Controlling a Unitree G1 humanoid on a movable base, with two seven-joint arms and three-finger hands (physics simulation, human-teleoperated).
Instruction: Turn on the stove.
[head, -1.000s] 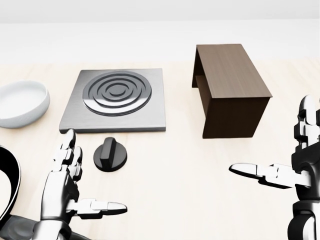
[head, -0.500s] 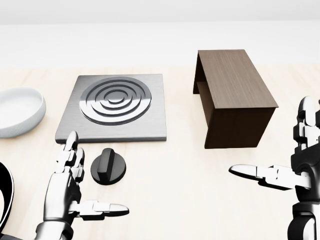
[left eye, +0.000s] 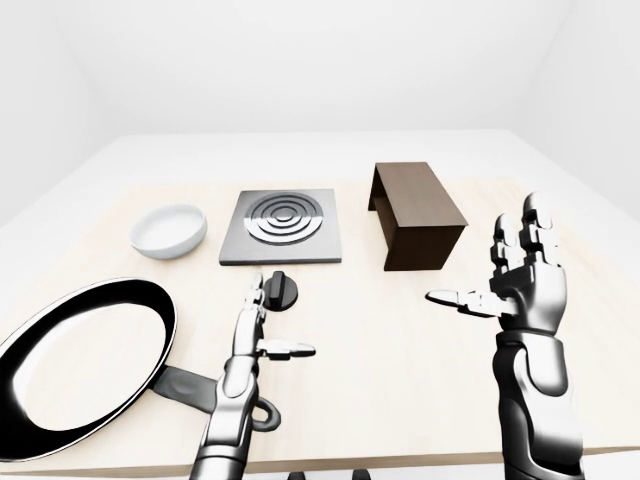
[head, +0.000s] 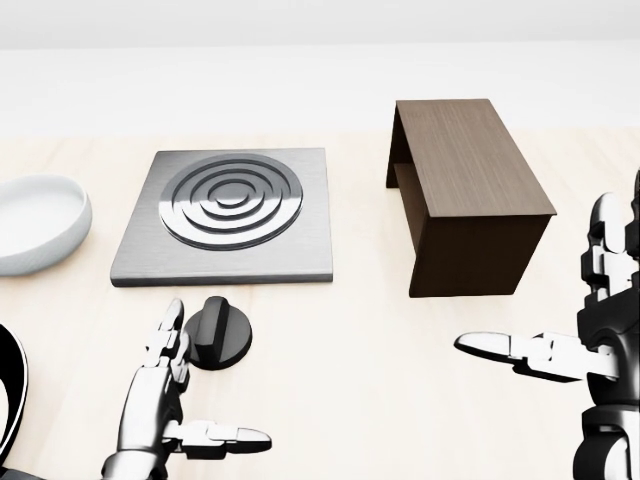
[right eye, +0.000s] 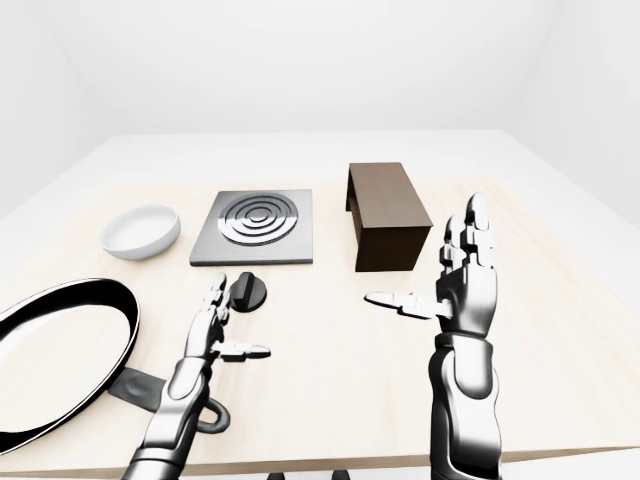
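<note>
The stove is a grey square plate (head: 225, 215) with concentric rings, lying flat on the pale wooden table. Its black round knob (head: 217, 333) with a raised bar sits on the table just below the plate. My left hand (head: 190, 392) is open, fingers stretched up and thumb pointing right. Its fingertips (head: 172, 322) stand at the knob's left edge; I cannot tell if they touch it. My right hand (head: 560, 320) is open and empty, raised at the right of the head view, palm facing left, well away from the knob.
A white bowl (head: 35, 222) lies left of the stove. A dark brown wooden box (head: 465, 195), open on its left side, stands right of it. A black frying pan (left eye: 85, 365) lies at the table's lower left, its handle under my left forearm.
My left hand has moved right and lower in the head view, bringing its fingertips to the knob's left edge. The view shifted slightly at first. The right hand has barely moved.
</note>
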